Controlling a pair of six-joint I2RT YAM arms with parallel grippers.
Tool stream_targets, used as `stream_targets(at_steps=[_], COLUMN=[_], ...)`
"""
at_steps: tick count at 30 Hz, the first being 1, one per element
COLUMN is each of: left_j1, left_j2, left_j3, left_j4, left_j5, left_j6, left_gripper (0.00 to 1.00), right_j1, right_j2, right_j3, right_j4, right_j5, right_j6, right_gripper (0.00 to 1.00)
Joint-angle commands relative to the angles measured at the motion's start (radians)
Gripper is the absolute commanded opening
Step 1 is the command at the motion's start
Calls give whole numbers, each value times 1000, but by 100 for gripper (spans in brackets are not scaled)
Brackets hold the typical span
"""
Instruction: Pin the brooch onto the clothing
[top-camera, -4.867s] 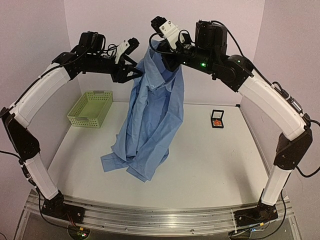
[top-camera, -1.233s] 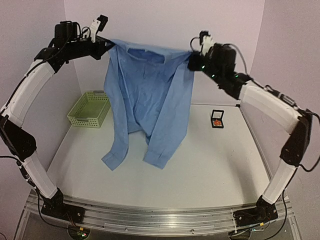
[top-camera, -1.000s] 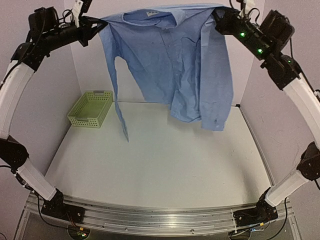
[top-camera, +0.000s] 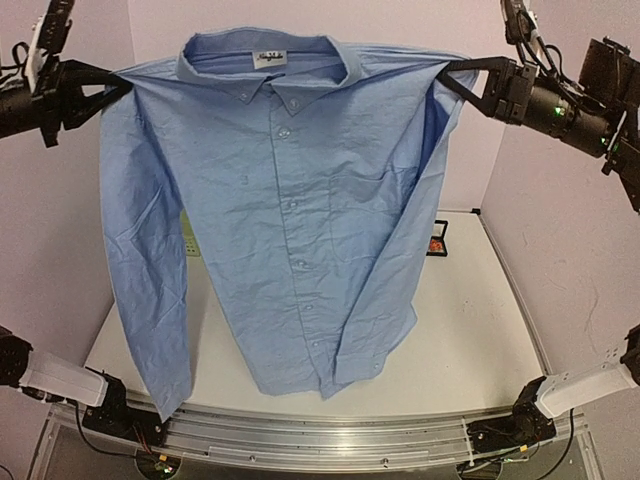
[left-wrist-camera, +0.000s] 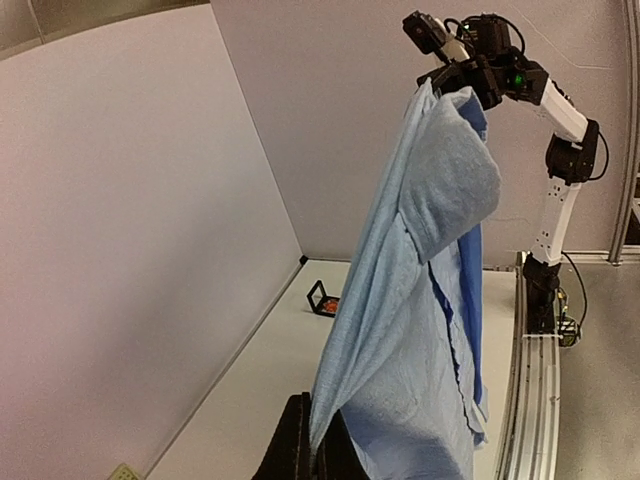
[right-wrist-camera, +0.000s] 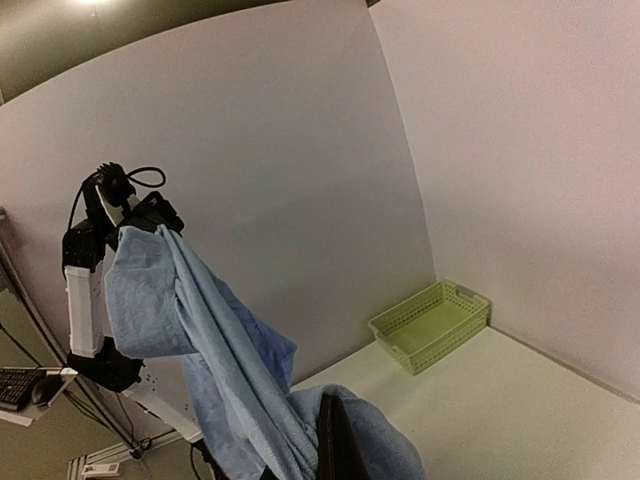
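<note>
Light blue button-up shirt (top-camera: 290, 200) hangs spread above white worktop (top-camera: 470, 330) — left fingers (top-camera: 100, 72), right fingers (top-camera: 465, 65) clamped on shoulder edges.

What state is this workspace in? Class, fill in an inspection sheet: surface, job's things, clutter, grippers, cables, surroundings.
Surface: white table, partly hidden behind the shirt.
Job's things: shirt hangs spread out, buttoned front towards the top camera; brooch lies in its box, not yet pinned.
Clutter: black-framed box at the far right; green basket by the wall.
Grippers: left gripper and right gripper each shut on a shirt shoulder.
Cables: black cables at the right wrist.
Surroundings: plain pale walls.
</note>
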Motion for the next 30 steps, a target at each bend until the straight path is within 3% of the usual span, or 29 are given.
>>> stream_targets(at_steps=[1,3,7,14,20,23,26,30], left_j1=[223,281,290,290,247,13,-27,-28], left_j2=[-134,-150,-87,-57,157,272,425,670], left_j3=[31,38,109,-100,-203,-256,-280,-157], left_j4=[-87,-69,-129,-44,49,94,166,195], left_j5=[120,140,87,-51,-210,-463,-529,-652], left_j6=[109,55,-61,-148,-222,-174,-192,-207], left_gripper=[0,0,0,0,0,0,0,0], right_j1=[-43,-45,-68,-71,-88,-161,-224,-280], right_j2=[-106,-132,-179,-150,168,371,587,871], right_j3=[87,92,74,-84,11,77,169,314], right_j4=[30,12,-31,-57,-109,-107,-104,-93], right_j5=[99,108,151,419,699,691,685,660], right_j6=[94,96,87,85,29,27,17,32], right_gripper=[0,0,0,0,0,0,0,0])
